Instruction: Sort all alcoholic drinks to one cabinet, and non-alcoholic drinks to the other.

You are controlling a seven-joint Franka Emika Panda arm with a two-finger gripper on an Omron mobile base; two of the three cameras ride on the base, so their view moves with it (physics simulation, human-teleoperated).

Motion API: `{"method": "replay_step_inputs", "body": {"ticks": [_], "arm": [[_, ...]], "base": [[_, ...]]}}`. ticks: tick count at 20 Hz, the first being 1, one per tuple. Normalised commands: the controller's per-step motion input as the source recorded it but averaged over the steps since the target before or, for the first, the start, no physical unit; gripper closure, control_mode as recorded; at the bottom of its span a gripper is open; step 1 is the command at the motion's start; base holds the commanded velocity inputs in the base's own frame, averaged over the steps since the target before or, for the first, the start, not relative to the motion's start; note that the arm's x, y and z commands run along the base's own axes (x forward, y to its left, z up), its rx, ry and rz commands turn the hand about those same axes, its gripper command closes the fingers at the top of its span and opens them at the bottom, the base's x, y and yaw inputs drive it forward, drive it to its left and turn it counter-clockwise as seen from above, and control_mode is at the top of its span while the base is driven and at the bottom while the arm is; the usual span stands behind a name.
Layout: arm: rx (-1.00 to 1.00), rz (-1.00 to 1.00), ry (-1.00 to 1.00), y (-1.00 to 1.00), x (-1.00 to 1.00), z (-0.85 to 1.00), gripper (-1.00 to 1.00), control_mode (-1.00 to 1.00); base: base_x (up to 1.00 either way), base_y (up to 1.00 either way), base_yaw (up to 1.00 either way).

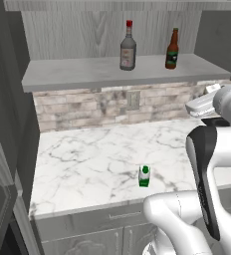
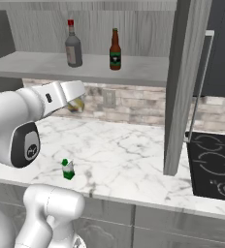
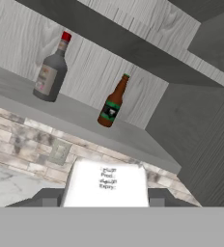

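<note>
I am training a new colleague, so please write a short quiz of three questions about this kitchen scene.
1. How many bottles stand on the long shelf?
2. True or false: the green and white carton lies on its side on the counter.
3. What does the gripper hold? A) brown bottle B) pale carton C) nothing

Key:
1. Two: the clear bottle with a red cap and the brown bottle.
2. False; it stands upright.
3. B, the pale carton sits between the fingers.
</note>
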Motion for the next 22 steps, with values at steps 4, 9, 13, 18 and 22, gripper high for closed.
{"method": "replay_step_inputs", "body": {"ticks": [4, 9, 13, 18, 22], "arm": [[0.0, 0.0, 0.0, 0.0, 0.0, 0.0, 1.0, 1.0], [0.0, 0.0, 0.0, 0.0, 0.0, 0.0, 1.0, 1.0], [0.0, 0.0, 0.0, 0.0, 0.0, 0.0, 1.0, 1.0], [0.0, 0.0, 0.0, 0.0, 0.0, 0.0, 1.0, 1.0], [0.0, 0.0, 0.0, 0.0, 0.0, 0.0, 1.0, 1.0]], "base": [[-0.43, 0.0, 0.0], [-0.55, 0.0, 0.0], [-0.6, 0.0, 0.0], [-0.55, 0.0, 0.0], [-0.52, 0.0, 0.0]]}}
